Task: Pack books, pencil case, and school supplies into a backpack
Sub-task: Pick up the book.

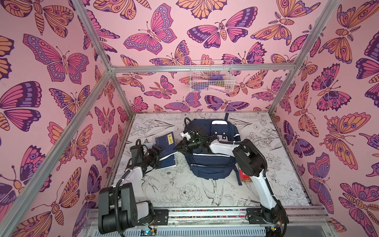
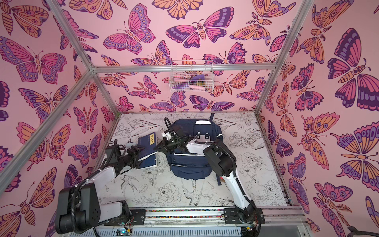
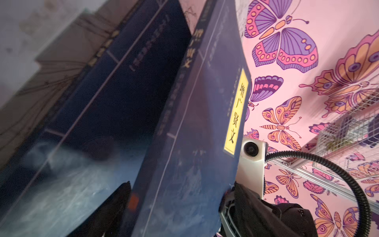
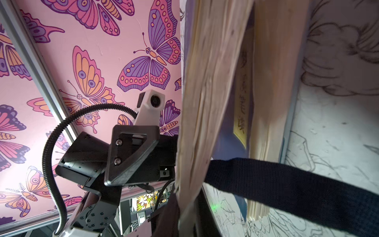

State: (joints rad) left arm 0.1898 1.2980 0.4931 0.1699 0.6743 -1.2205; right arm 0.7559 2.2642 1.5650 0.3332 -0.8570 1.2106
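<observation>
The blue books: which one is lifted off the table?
The book with the yellow label: it tilts up, one edge pinched by the right gripper, while the other book lies flat on the table beneath it.

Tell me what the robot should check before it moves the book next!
1. Right end effector grips the top book: ok, shut on its corner.
2. Left end effector grips it too: not yet, its jaws are still open.
3. Top book is lifted off the lower book: ok, tilted up.
4. Backpack is open: cannot tell, the right arm covers it.
5. Strap is clear of the books: not ok, it crosses right in front of the pages.
</observation>
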